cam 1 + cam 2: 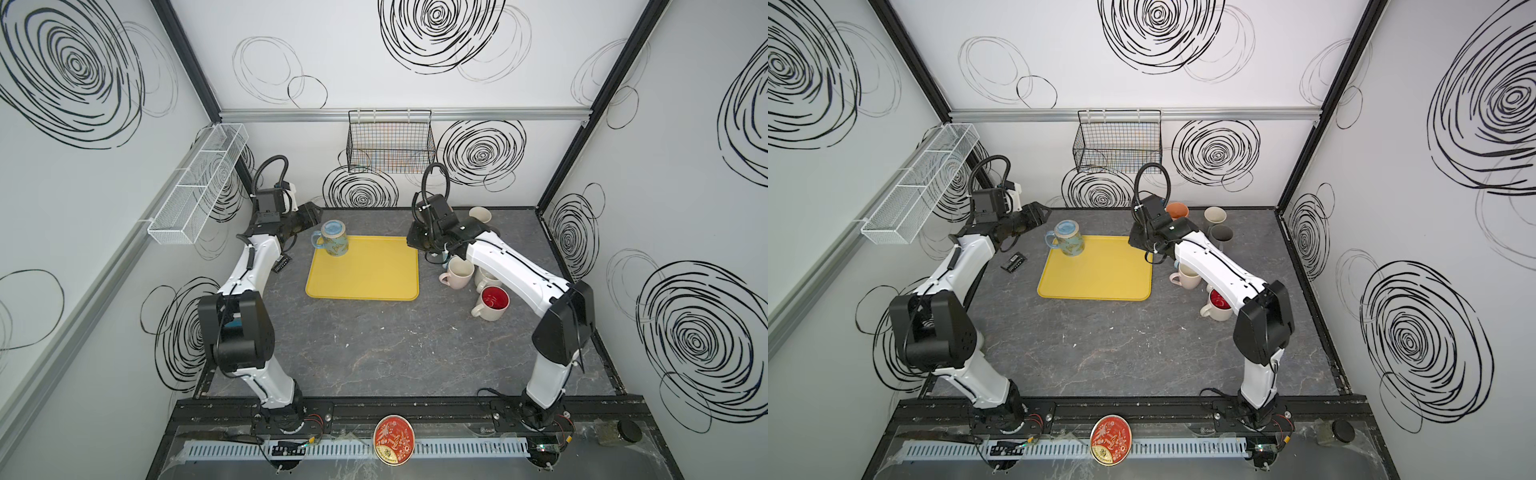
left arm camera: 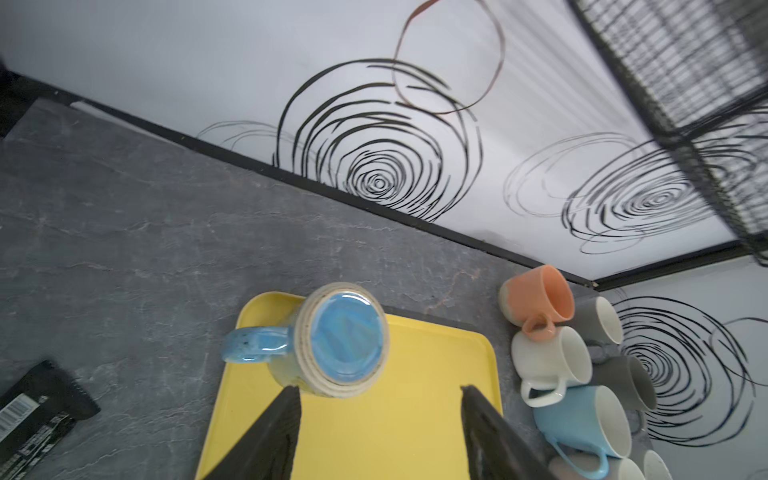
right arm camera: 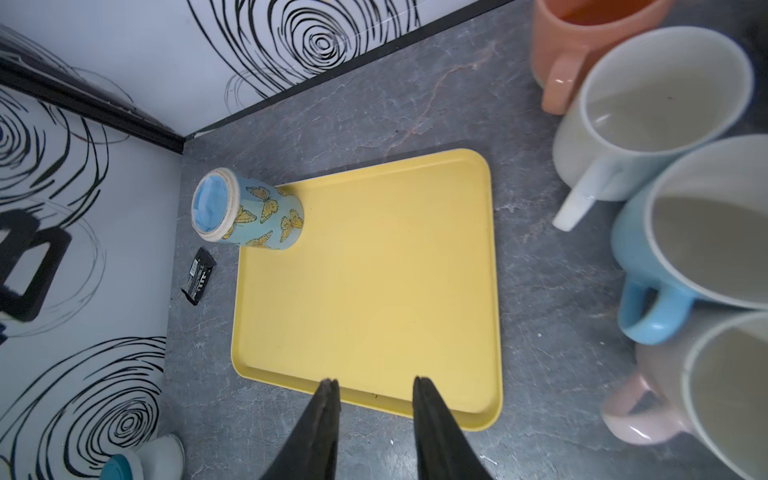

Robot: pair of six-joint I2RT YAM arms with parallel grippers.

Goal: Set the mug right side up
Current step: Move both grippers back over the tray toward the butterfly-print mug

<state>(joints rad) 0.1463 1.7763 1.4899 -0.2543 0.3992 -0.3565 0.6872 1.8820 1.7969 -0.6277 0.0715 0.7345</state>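
In both top views the right arm [image 1: 515, 270] covers much of the group of mugs [image 1: 457, 271] on the right. The blue mug [image 1: 444, 262] shows only a sliver, a cream mug [image 1: 484, 277] is half covered, and the orange mug [image 1: 1177, 210] peeps from behind the wrist. The right gripper [image 3: 374, 384] shows at the end of that arm there. The butterfly mug [image 1: 333, 243] stands mouth down, hiding its inside; the right wrist view hides its handle. The black packet [image 1: 281, 264] lies half behind the left arm [image 1: 251, 270]; its print is too small to read. The wire basket [image 2: 685, 62] is blurred and cut off in the left wrist view.
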